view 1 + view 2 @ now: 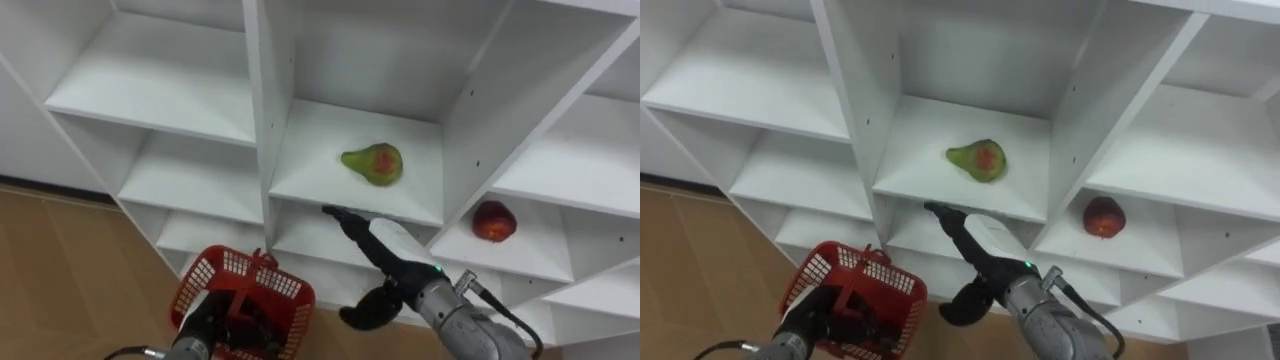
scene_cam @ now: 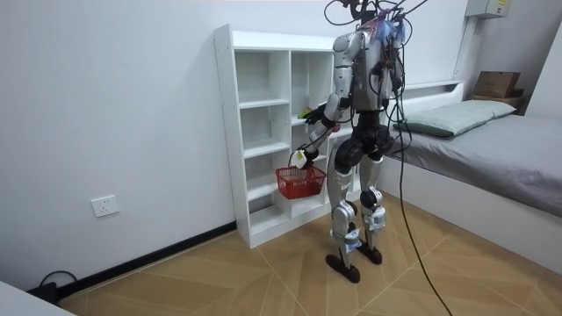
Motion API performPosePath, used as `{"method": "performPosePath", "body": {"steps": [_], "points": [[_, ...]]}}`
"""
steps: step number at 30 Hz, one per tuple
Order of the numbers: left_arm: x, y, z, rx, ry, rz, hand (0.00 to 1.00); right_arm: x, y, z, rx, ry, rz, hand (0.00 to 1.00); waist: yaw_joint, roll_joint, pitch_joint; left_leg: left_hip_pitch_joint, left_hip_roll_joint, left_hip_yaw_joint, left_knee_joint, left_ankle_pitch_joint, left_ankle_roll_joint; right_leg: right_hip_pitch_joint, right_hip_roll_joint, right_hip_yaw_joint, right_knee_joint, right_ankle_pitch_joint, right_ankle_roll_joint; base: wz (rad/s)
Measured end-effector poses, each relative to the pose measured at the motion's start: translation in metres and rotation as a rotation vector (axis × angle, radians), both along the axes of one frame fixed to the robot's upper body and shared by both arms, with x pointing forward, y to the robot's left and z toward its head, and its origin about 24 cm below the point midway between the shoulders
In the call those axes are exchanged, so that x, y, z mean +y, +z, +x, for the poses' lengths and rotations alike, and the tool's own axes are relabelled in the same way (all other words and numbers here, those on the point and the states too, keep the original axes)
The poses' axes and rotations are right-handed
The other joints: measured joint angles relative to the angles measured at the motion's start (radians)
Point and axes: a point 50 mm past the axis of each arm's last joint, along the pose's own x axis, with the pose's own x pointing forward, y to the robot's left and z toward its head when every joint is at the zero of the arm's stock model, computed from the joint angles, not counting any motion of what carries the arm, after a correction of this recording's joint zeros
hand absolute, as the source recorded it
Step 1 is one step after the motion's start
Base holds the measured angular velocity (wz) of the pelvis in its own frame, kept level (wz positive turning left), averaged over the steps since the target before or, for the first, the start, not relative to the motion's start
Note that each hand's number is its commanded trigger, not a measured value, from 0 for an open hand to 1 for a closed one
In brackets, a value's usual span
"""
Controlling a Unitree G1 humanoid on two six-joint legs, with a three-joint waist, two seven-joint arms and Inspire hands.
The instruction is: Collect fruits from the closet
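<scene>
One red-blushed green pear [image 1: 373, 164] lies sideways, narrow end leftward, just beyond the right robot hand [image 1: 395, 245], fingers released; the left robot hand [image 1: 200, 325] seemingly grasps the basket [image 1: 287, 289].

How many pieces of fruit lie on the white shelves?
2. A green pear with a red blush lies in the middle compartment; a round red fruit sits in the lower compartment to its right. Other compartments are cut off, so more may be hidden.
</scene>
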Motion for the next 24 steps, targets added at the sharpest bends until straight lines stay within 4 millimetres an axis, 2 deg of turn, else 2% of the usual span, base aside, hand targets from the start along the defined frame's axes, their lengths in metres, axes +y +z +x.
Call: {"method": "performPosePath", "body": {"steps": [4,9,24], "points": [[0.002,-0.001,-0.002,0.008,0.002,-0.003,1.0,0.0,0.01,0.002,-0.042,0.004,0.009,0.0,0.0,-0.005,-0.0008,0.006,0.002,-0.001,-0.001,-0.001,0.001,0.012,-0.002,0.002,-0.012,0.004,0.004,0.0],[0.005,-0.002,-0.003,0.014,0.012,-0.008,1.0,0.001,0.036,0.006,-0.173,0.0,0.065,0.0,0.001,-0.007,-0.0021,0.024,0.002,0.0,-0.013,-0.001,0.002,0.022,-0.001,0.007,-0.011,0.006,0.005,-0.02],[0.001,-0.002,-0.003,0.016,-0.025,0.013,1.0,-0.008,0.064,0.018,-0.329,-0.147,0.275,0.0,0.002,-0.008,-0.002,0.051,0.004,0.01,-0.019,-0.001,0.002,0.047,-0.001,0.007,-0.013,0.007,0.006,0.0]]}}
